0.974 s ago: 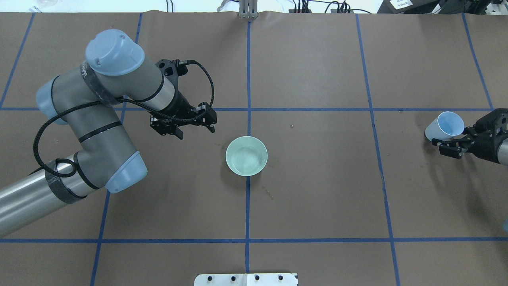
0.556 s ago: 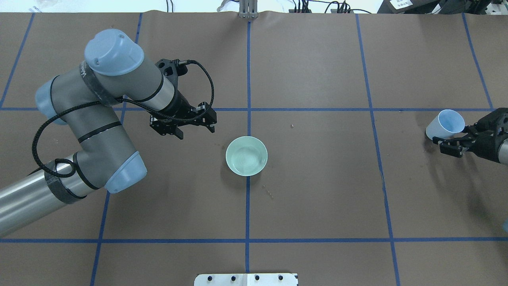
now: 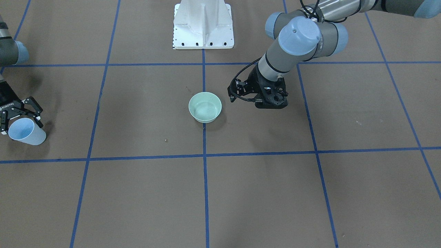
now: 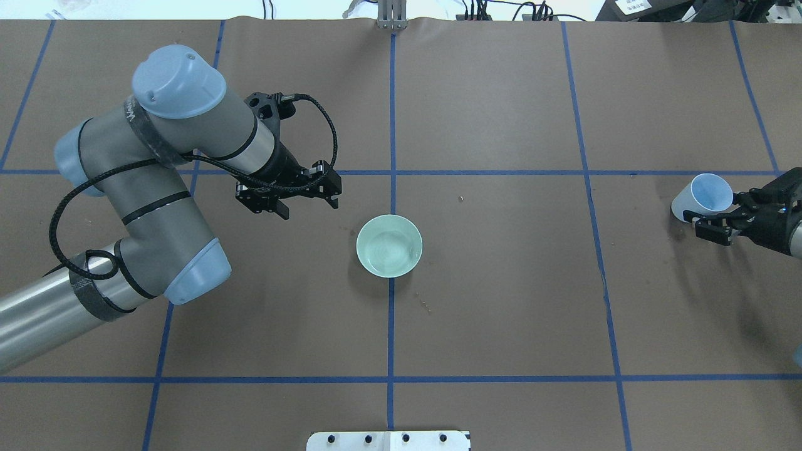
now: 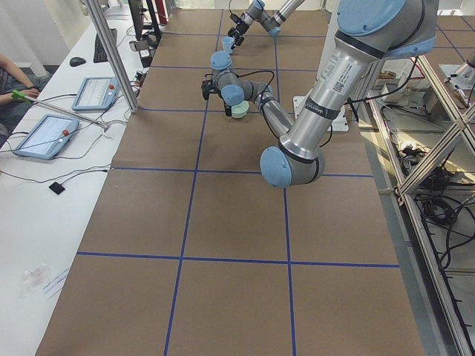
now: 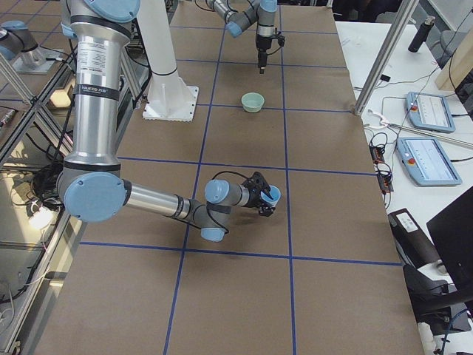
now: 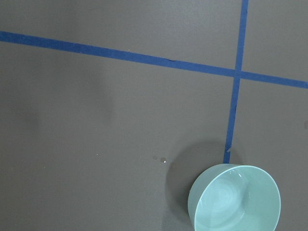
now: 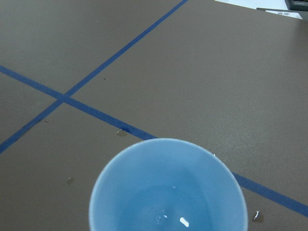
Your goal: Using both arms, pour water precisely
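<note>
My left arm (image 4: 153,216) bends over the left half of the brown table (image 4: 501,313). My left gripper (image 4: 309,207) hangs empty, fingers apart, just left of the green bowl (image 4: 389,245) at the centre. My right gripper (image 4: 709,210), at the far right edge, is open at the tilted blue cup (image 4: 707,193), well apart from the bowl. Little water shows in the cup, and I judge I am about to pick it up: next, close on it, lift. The table carries blue tape lines (image 4: 393,94) and drops (image 8: 70,180); tablets (image 5: 44,133) lie on a side desk.

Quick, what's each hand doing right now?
Left hand: open, empty.
Right hand: open at the blue cup.
</note>
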### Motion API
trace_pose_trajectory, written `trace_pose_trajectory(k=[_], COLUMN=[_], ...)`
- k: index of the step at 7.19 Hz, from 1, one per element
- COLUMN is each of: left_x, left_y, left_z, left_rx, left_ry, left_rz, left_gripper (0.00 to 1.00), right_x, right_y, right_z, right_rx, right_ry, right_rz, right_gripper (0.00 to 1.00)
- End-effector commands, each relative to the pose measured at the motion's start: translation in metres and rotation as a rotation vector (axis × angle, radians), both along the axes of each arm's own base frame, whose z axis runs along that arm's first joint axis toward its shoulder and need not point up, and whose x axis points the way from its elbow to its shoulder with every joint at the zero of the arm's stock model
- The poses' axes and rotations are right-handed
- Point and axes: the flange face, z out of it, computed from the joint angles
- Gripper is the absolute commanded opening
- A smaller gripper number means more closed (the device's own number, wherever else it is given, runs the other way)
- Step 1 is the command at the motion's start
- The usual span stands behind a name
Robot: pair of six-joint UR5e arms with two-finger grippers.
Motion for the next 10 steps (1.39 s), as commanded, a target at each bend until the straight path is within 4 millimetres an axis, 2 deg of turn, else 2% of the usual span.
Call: trace_pose_trajectory(k=[1, 6, 7, 8, 10], left_x=[0.000, 0.000, 0.000, 0.000, -0.004], left_y=[0.000, 0.000, 0.000, 0.000, 0.003], left_z=[0.000, 0.001, 0.001, 0.001, -0.006], left_rx=[0.000, -0.001, -0.001, -0.001, 0.009], left_ry=[0.000, -0.002, -0.002, -0.002, 0.010], left_rz=[-0.001, -0.001, -0.001, -0.001, -0.001], left_gripper=[0.92, 0.92, 0.92, 0.92, 0.92], right_x=[-0.002, -0.003, -0.002, -0.002, -0.010], right_y=[-0.002, -0.004, -0.004, -0.004, -0.011], right_z=[-0.006, -0.009, -0.009, -0.009, -0.026], right_rx=[0.013, 0.056, 0.055, 0.055, 0.080], right_ry=[-0.008, -0.012, -0.011, -0.011, -0.035], right_rz=[0.003, 0.010, 0.010, 0.010, 0.008], right_gripper=[0.92, 0.88, 0.69, 0.38, 0.11])
